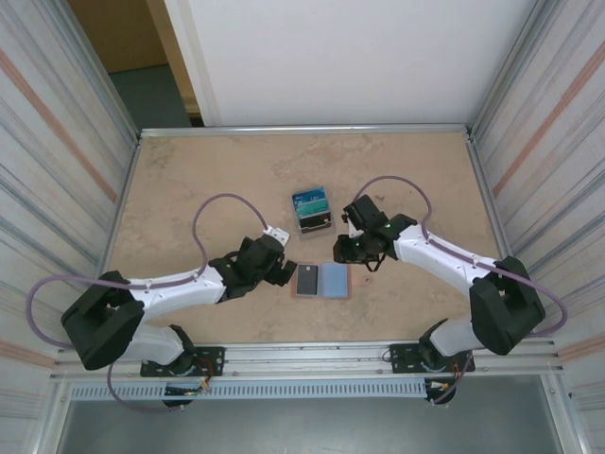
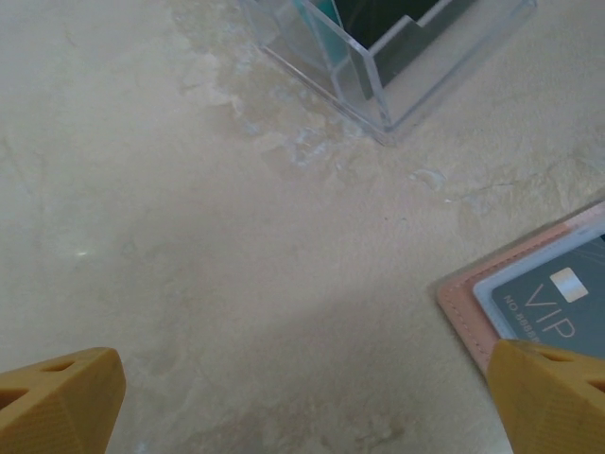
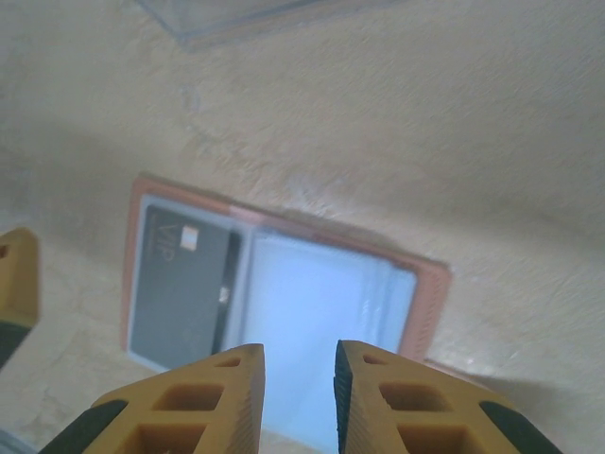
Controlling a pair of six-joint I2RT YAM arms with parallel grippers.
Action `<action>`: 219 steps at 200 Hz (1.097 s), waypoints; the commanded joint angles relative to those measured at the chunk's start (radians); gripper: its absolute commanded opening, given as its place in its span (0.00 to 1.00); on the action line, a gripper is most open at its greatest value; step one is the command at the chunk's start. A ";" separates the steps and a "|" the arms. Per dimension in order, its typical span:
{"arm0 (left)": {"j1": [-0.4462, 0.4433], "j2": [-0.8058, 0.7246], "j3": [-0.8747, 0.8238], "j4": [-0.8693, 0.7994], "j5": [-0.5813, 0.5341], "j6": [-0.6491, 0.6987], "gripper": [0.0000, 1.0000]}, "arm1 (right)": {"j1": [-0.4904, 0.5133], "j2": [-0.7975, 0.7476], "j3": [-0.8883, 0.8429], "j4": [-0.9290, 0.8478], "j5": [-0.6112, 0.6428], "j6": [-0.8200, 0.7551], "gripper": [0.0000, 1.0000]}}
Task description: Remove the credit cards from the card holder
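Observation:
The card holder (image 1: 321,281) lies open flat on the table, tan rim around pale blue panels (image 3: 321,312). A dark credit card marked VIP (image 3: 180,284) sits in its left panel, and its corner shows in the left wrist view (image 2: 558,303). Blue and teal credit cards (image 1: 309,200) stand in a clear plastic stand (image 1: 312,219). My left gripper (image 1: 282,270) hovers wide open just left of the holder, its fingertips (image 2: 66,397) far apart over bare table. My right gripper (image 3: 299,378) hovers over the holder's right panel, jaws a narrow gap apart with nothing between them.
The clear stand (image 2: 378,66) is beyond the holder, close to both grippers. Metal rails edge the tabletop (image 1: 189,170) on all sides, with corrugated walls left and right. Purple cables loop off both arms.

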 commanded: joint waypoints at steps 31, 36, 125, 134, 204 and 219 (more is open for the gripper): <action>-0.011 0.067 -0.045 0.101 0.030 -0.069 0.99 | 0.093 0.015 0.041 -0.015 0.027 0.157 0.26; -0.013 0.072 -0.047 0.101 0.027 -0.072 0.99 | 0.097 0.023 0.043 -0.012 0.026 0.162 0.26; -0.142 0.191 -0.025 0.108 -0.072 -0.174 0.99 | 0.110 0.078 0.043 0.038 0.007 0.202 0.23; -0.154 0.201 -0.018 0.110 -0.072 -0.180 0.99 | 0.108 0.075 0.037 0.038 0.009 0.203 0.23; -0.176 0.192 0.002 0.101 -0.089 -0.217 0.99 | 0.085 0.065 -0.014 0.079 -0.015 0.221 0.21; -0.176 0.170 0.001 0.085 -0.106 -0.217 0.99 | 0.081 0.066 -0.017 0.086 -0.022 0.221 0.21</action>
